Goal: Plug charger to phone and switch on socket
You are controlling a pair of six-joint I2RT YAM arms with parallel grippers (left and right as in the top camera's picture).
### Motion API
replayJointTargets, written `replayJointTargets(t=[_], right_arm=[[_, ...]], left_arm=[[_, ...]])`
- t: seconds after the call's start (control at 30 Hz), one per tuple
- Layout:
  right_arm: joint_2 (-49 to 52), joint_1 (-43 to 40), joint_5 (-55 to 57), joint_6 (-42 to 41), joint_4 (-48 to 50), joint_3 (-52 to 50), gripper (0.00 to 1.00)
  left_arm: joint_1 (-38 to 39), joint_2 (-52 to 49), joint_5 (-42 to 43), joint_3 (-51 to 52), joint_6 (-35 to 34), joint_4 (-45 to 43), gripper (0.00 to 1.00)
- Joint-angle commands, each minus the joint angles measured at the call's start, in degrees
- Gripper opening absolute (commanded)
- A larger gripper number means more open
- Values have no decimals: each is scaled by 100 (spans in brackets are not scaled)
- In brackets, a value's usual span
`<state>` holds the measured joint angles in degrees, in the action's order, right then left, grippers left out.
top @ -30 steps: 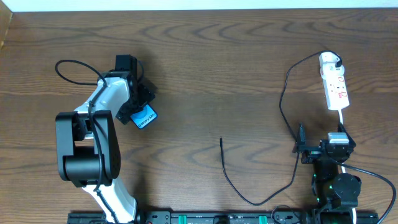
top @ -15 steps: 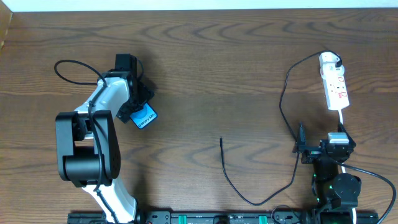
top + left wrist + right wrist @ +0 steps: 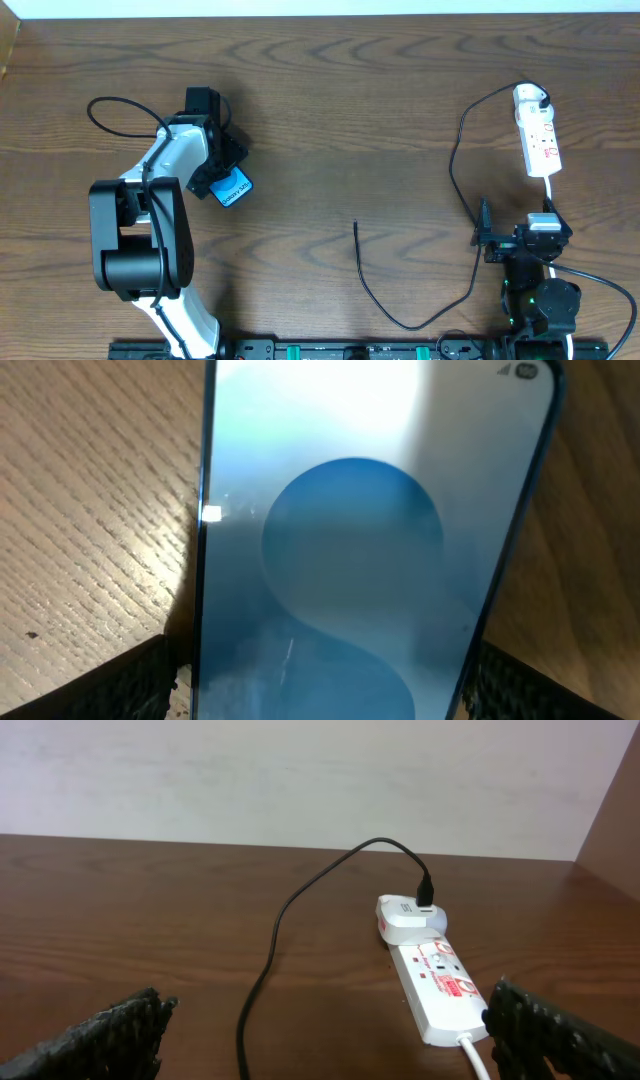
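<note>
In the overhead view, the phone (image 3: 236,188) is seen left of centre on the table (image 3: 350,100), lying at a slant with its blue screen up and its upper end covered by the left gripper (image 3: 222,172). The socket (image 3: 541,140) is found at the upper right of the frame, with the white adapter (image 3: 531,97) of the charger (image 3: 452,170) plugged in at its top end. From there the black cable is carried left and down in a long curve to the lower middle of the frame, and its free tip is left bare near the centre, well apart from the phone. The right gripper (image 3: 518,238) is placed at the lower right, just below the socket. In the left wrist view, the frame is almost filled by the phone's screen, which is flanked by the two dark fingers (image 3: 90,685) at the lower corners; the jaws are spread wide, but whether the phone's edges are pressed cannot be told. In the right wrist view, the socket is shown right of centre with the adapter at its far end and the cable arching away to the left. The right gripper's fingers (image 3: 110,1040) are set far apart at the lower corners, with nothing held between them.
</note>
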<state>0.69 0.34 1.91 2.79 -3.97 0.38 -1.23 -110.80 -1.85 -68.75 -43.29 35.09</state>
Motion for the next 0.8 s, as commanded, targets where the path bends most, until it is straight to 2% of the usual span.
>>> replayJointTargets(t=[0.0, 0.77], right_arm=[[-35, -2, -11, 70, -17, -9, 99], [-35, -2, -13, 72, -17, -9, 99]], left_arm=[[4, -118, -7, 46, -144, 61, 90], [-33, -122, 144, 46, -160, 50, 90]])
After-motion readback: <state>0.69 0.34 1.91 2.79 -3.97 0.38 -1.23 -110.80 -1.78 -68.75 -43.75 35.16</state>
